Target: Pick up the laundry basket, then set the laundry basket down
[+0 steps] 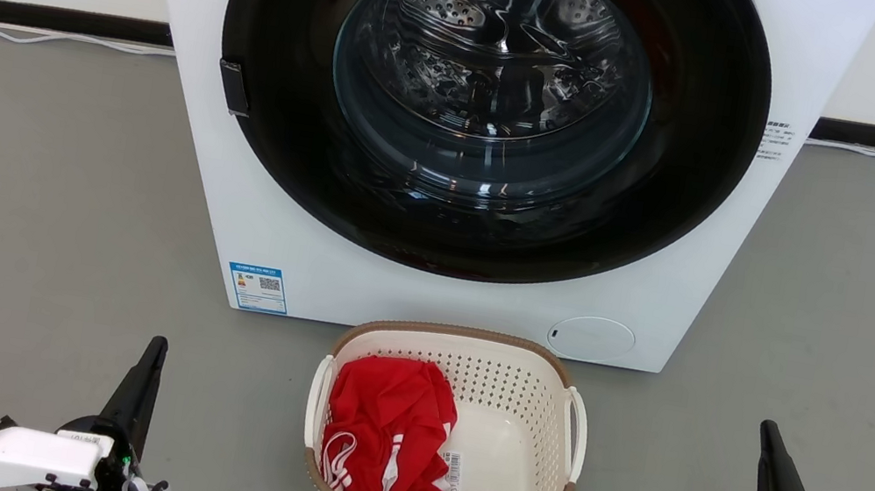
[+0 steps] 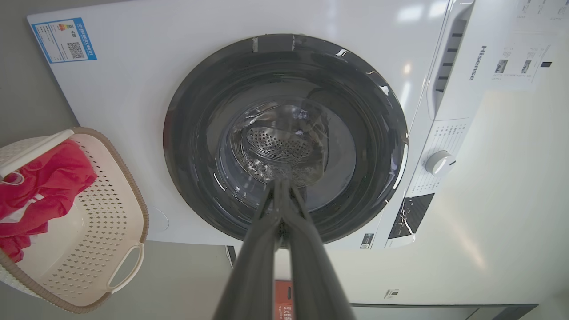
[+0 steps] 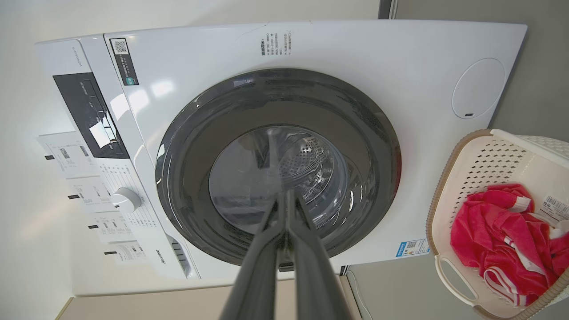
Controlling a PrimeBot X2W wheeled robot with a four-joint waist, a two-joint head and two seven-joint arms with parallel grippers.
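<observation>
The laundry basket (image 1: 527, 403), cream-white with a brown rim and white loop handles, stands on the grey floor just before the washing machine. A red garment (image 1: 384, 432) lies in its left half. The basket (image 2: 102, 231) also sits at the left of the left wrist view, and the basket (image 3: 484, 164) sits at the right of the right wrist view. My left gripper (image 1: 159, 344) is shut and empty, well left of the basket. My right gripper (image 1: 767, 427) is shut and empty, well right of it. Fingertips meet in the left gripper (image 2: 281, 183) and the right gripper (image 3: 284, 195).
The white front-loading washing machine (image 1: 234, 185) with its dark round door (image 1: 488, 103) shut stands directly behind the basket. White cables (image 1: 37, 36) run along the wall's base on both sides. Grey floor (image 1: 34, 214) spreads left and right of the basket.
</observation>
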